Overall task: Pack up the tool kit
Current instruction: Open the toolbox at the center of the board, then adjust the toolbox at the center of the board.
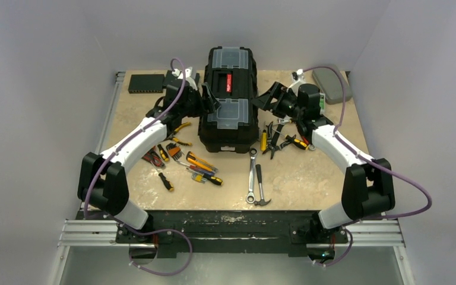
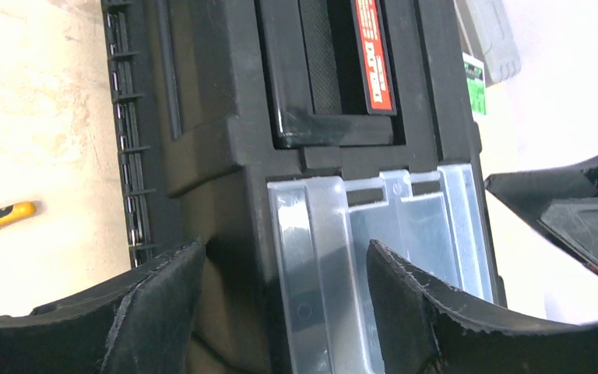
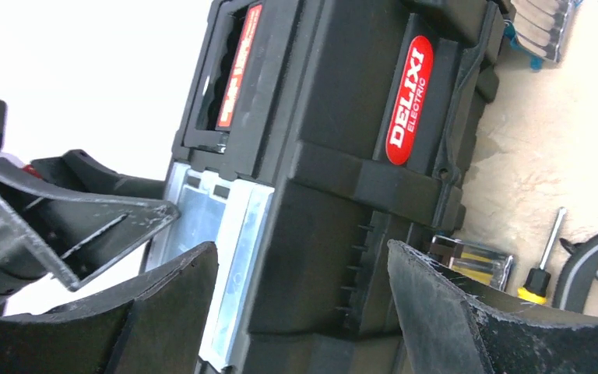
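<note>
Both pairs of jaws stand apart and hold nothing. The left gripper [image 1: 212, 102] has its fingers spread at the left flank of the toolbox [image 1: 228, 98], and its own camera shows the edge of the box and the near clear-lidded compartment [image 2: 381, 234] framed between the two pads; whether a pad touches the plastic I cannot tell. The right gripper [image 1: 262, 100] mirrors it on the other side, fingers wide, looking along the right wall with its red oval badge [image 3: 409, 101]. The box sits closed in the middle of the table [image 1: 309, 184], toward the back, with its red-labelled handle [image 1: 228, 80] lying flat between the two clear lids. Around it the tools lie loose: screwdrivers and pliers [image 1: 184, 157] scattered by the left arm, a darker cluster of pliers and drivers [image 1: 279, 139] beside the right arm, and a wrench [image 1: 252, 178] and hammer [image 1: 261, 191] out in front. To my eye nothing is packed yet, and the arms are squaring up to open the box. The next move calls for finding the latch or lid edge and lifting it while the other gripper steadies the body, since a one-sided push could slide the whole box.
</note>
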Tool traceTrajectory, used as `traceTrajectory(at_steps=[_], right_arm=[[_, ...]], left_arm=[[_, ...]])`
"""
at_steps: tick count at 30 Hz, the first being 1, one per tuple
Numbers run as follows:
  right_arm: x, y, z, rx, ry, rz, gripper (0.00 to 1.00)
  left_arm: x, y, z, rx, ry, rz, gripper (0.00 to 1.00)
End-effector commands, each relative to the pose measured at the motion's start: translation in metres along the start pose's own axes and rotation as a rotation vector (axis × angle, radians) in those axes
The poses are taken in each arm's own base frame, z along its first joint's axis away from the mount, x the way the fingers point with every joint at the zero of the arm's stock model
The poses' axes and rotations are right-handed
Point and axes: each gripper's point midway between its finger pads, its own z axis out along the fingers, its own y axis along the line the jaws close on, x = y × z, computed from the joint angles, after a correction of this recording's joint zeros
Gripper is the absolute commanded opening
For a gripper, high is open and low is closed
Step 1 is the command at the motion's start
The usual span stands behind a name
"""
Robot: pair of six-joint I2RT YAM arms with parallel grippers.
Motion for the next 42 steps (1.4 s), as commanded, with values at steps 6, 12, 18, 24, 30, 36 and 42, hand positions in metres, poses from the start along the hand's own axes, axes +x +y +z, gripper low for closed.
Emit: traceTrajectory(at_steps=[6, 12, 18, 24, 30, 36, 42], right_arm=[[-0.021, -0.001, 0.005, 0.066, 0.016, -0.134, 0.77], [-0.034, 0.004, 0.018, 0.062, 0.009, -0.147, 0.75], [-0.049, 0.005, 0.026, 0.075, -0.025, -0.157, 0.74], [-0.052, 0.005, 0.029, 0.08, -0.033, -0.162, 0.76], [-0.054, 0.002, 0.027, 0.077, -0.048, -0.165, 0.76], [-0.053, -0.002, 0.024, 0.077, -0.061, -0.162, 0.76], [-0.054, -0.008, 0.025, 0.089, -0.062, -0.156, 0.75]], left_arm=[[-0.032, -0.017, -0.039, -0.018, 0.046, 0.124, 0.82], [-0.066, -0.016, -0.043, -0.035, 0.017, 0.151, 0.84], [-0.084, -0.023, -0.021, -0.042, 0.044, 0.18, 0.85], [-0.081, -0.016, 0.015, -0.074, 0.132, 0.186, 0.93], [-0.077, 0.008, 0.045, -0.168, 0.17, 0.204, 0.92], [-0.078, 0.033, 0.063, -0.285, 0.179, 0.252, 0.86], [-0.054, 0.061, 0.078, -0.359, 0.266, 0.223, 0.86]])
